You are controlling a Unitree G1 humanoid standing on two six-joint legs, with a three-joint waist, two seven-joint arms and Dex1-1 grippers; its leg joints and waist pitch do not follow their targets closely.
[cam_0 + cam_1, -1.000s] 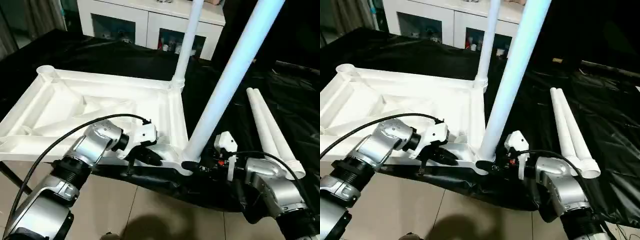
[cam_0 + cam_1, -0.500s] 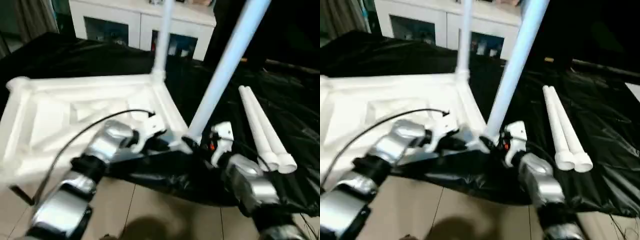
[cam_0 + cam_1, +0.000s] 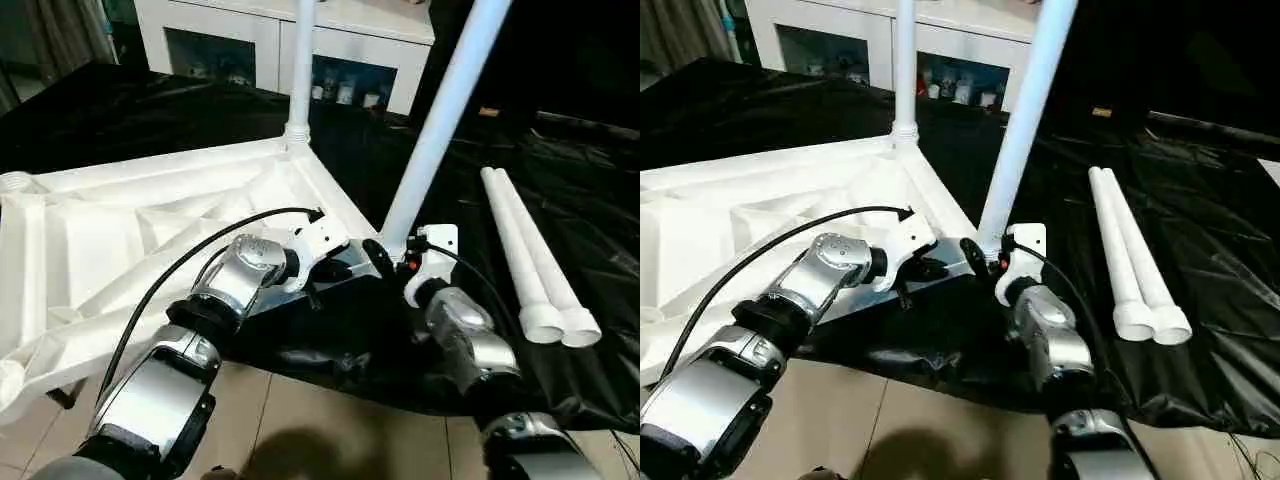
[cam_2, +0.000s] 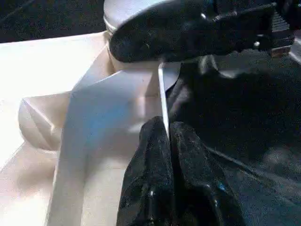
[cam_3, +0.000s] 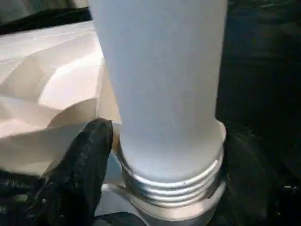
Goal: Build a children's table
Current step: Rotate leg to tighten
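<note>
One white plastic table top [image 3: 130, 230] lies upside down on a counter [image 3: 120, 110] draped in glossy, wrinkled black sheeting, its ribbed, X-braced underside facing up, with a round socket at each corner that can be seen. Four long white tapered tube legs are in sight: two stand upright in corner sockets, the far leg [image 3: 301, 60] at the back corner and the near leg [image 3: 440, 120] at the corner closest to the robot, and two spare legs [image 3: 530, 255] lie side by side, touching, on the black sheet to the right. The near leg ends in a ribbed, threaded collar seated in its socket. The left tool [image 4: 168, 155] has its two black fingers pressed together, pinching a thin edge of the table top just beside that socket. The right tool [image 5: 162, 155] has its fingers spread on either side of the near leg's collar. Behind the counter stands one white cabinet [image 3: 290, 40] with glass doors.
</note>
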